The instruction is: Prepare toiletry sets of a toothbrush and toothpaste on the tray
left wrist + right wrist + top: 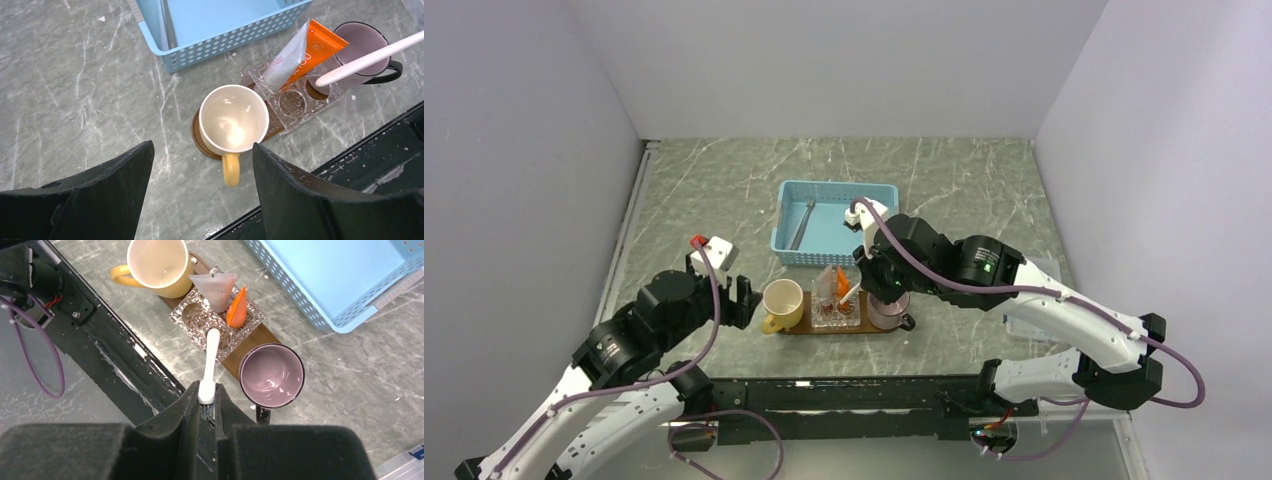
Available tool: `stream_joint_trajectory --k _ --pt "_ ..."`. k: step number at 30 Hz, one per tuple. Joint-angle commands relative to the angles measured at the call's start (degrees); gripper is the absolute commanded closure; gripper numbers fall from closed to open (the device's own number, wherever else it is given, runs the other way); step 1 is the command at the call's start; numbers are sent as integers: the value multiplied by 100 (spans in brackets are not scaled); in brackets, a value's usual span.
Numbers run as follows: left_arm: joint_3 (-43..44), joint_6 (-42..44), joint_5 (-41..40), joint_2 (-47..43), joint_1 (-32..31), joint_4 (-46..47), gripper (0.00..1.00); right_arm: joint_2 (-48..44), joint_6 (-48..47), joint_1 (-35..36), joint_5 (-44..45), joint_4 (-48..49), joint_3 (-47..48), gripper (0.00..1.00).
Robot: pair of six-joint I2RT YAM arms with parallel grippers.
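At the counter's near edge, dark-brown oval wooden tray [252,340]: our right tool [206,396] pinches the thin white toothbrush [210,357], tip at the clear holder [192,315]; left tool [202,146] spread. We fear a tilted release topples it.

Grey veined bench [724,190]. Carries light-blue mesh basket [809,258] at centre, toward the back. Carries dark-brown oval tray [253,342] just in front of it, nearer the front edge, not touching basket. Also clear plastic item [402,466] at right side, mostly out of view.
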Motion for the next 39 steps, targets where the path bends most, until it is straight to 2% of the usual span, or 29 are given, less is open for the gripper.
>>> stream_joint_trajectory --k 1,19,39 --pt "-177 -101 -434 -319 -10 381 22 55 176 71 325 190 -47 100" --pt "-237 -164 -527 -387 -11 374 22 -337 727 172 548 1289 -1382 100" --pt "-233 -145 -543 -369 -6 357 22 -409 1056 380 1065 1973 -2075 100"
